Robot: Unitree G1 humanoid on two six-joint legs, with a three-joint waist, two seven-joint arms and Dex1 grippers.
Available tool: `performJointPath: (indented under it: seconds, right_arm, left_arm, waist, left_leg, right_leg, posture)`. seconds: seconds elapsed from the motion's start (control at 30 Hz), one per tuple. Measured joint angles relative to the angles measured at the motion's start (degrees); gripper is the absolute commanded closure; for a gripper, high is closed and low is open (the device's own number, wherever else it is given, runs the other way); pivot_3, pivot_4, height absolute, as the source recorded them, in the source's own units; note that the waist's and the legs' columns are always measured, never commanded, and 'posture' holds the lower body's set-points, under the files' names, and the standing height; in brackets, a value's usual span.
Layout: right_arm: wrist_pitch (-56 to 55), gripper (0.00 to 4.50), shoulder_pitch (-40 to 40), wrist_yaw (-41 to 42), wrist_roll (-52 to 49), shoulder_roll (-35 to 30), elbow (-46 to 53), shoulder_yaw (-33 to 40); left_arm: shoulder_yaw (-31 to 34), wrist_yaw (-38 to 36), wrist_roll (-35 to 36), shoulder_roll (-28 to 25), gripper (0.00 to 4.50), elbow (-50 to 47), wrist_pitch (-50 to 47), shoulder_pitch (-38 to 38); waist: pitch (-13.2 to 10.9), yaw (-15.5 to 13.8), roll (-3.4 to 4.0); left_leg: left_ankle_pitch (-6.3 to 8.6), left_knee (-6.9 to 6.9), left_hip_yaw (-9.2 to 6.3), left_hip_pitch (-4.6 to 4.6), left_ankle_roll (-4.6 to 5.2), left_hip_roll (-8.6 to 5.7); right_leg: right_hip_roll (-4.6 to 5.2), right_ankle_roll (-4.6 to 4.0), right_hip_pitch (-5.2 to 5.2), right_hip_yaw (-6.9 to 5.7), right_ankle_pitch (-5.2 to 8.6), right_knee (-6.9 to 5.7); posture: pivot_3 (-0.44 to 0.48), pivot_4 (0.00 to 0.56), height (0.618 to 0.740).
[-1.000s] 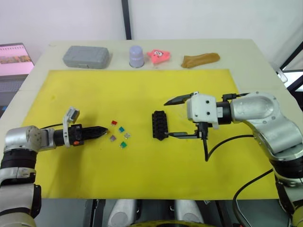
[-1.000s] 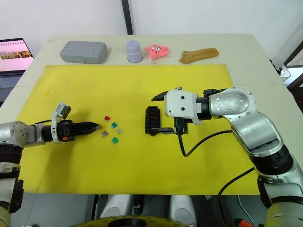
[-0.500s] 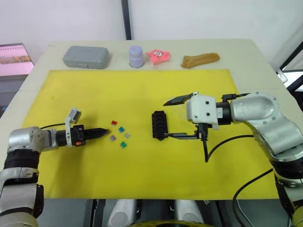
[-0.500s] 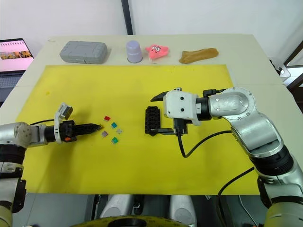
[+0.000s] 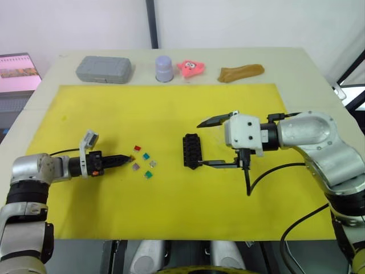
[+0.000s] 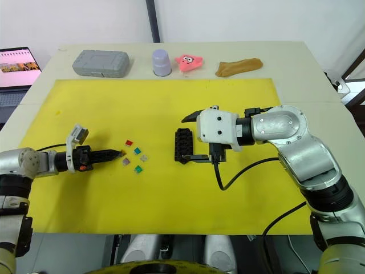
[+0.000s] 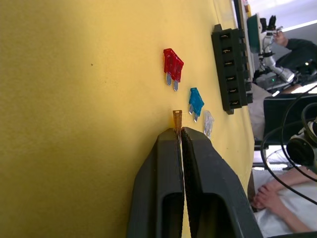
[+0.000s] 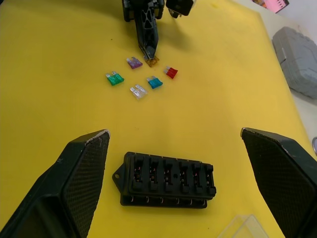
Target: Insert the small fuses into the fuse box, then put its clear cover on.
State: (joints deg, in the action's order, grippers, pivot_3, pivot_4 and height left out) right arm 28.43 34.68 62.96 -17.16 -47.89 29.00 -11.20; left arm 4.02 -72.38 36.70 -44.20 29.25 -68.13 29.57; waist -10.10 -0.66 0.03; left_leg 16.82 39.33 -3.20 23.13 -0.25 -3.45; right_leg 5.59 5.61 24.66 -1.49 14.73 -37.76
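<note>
A yellow mat (image 5: 171,114) is shown spread over the table, with the task's things near its middle. The right gripper (image 5: 219,142) is seen with its fingers spread wide on either side of the fuse box (image 5: 192,151), which lies flat on the mat with its slots facing up. The long axis of the box is seen to run away from the robot, along the line between the two spread fingers. A corner of the clear cover (image 8: 240,227) is visible on the mat just beside the box, on the right gripper's side.

The left gripper (image 7: 179,133) is shown pressed together on a tan fuse (image 7: 177,119), pinched edge-on at the fingertips. The fuse box lies to this gripper's right, beyond the loose fuses. Among these, red (image 7: 173,63), teal (image 7: 195,101), purple (image 8: 134,62), green (image 8: 114,78) and grey (image 8: 138,90) fuses are scattered between gripper and box.
</note>
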Motion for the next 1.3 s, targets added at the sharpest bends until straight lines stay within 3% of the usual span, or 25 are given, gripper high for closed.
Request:
performJointPath:
  seconds: [0.33,0.57,0.8,0.97,1.07,1.17,1.2,1.3]
  right_arm:
    - [1.51,0.0,-0.63,-0.77,-1.21,0.3,0.02,0.34]
    - [8.37,0.0,-2.81,-2.54,-7.42,1.33,-0.02,3.44]
    - [31.45,0.0,7.13,-11.47,-27.21,9.38,-3.56,12.87]
    - [43.84,0.0,11.05,-18.54,-39.89,14.12,-7.3,18.43]
    - [48.28,0.89,13.32,-22.41,-46.93,15.93,-8.52,20.53]
    - [50.39,2.41,13.55,-25.8,-50.6,16.02,-9.11,21.11]
    - [50.8,2.74,13.55,-26.68,-51.58,16.09,-9.14,21.1]
    - [51.64,2.84,13.86,-29.49,-54.42,16.56,-9.92,21.01]
  left_arm:
    - [2.82,-0.61,1.13,-0.73,4.46,-6.91,3.86,-5.9]
    - [15.31,2.78,9.03,-1.72,4.46,-20.17,4.24,-6.82]
    - [17.25,6.87,19.06,-0.67,4.46,-36.1,2.03,1.29]
    - [13.48,8.68,21.31,1.81,4.46,-39.44,2.52,5.42]
    - [9.99,8.62,21.65,3.27,4.5,-41.63,3.75,7.6]
    - [8.51,8.44,21.71,3.73,4.5,-41.63,4.98,8.56]
    - [8.21,8.39,21.71,3.81,4.5,-41.59,5.21,8.71]
    - [7.29,8.07,21.7,3.98,4.5,-40.95,6.41,9.68]
  waist:
    - [0.0,0.41,0.0]
    - [-0.07,0.18,-0.12]
    - [-0.07,0.27,-0.13]
    - [-0.07,0.39,-0.12]
    - [-0.07,0.48,-0.12]
    - [-0.07,0.61,-0.12]
    - [-0.07,0.71,-0.12]
    - [-0.07,1.23,-0.12]
  left_leg:
    - [0.0,-0.02,-0.01,0.0,-0.01,0.07]
    - [-0.02,-0.03,-0.05,0.1,-0.04,0.09]
    - [-0.04,-0.05,-0.07,0.1,-0.08,0.1]
    - [-0.05,-0.08,-0.06,0.11,-0.09,0.1]
    - [-0.05,-0.09,-0.06,0.1,-0.09,0.1]
    - [-0.05,-0.09,-0.05,0.1,-0.09,0.1]
    - [-0.05,-0.09,-0.05,0.1,-0.09,0.1]
    - [-0.05,-0.09,-0.05,0.11,-0.08,0.1]
  right_leg:
    - [0.01,-0.01,0.01,0.03,0.0,0.02]
    - [0.03,-0.01,0.02,0.02,0.0,0.19]
    - [0.02,-0.04,0.01,-0.01,-0.03,0.23]
    - [0.0,-0.04,0.01,-0.01,-0.03,0.27]
    - [-0.02,-0.04,0.01,-0.01,-0.03,0.26]
    - [-0.03,-0.04,0.01,-0.01,-0.03,0.26]
    - [-0.03,-0.04,0.02,-0.01,-0.03,0.26]
    - [-0.04,-0.04,0.01,-0.02,-0.03,0.26]
  posture:
    - [0.0,0.15,0.731]
    - [0.0,0.15,0.731]
    - [0.0,0.15,0.731]
    - [0.0,0.15,0.731]
    - [0.0,0.15,0.731]
    - [0.0,0.15,0.731]
    - [0.0,0.15,0.731]
    - [0.0,0.15,0.731]
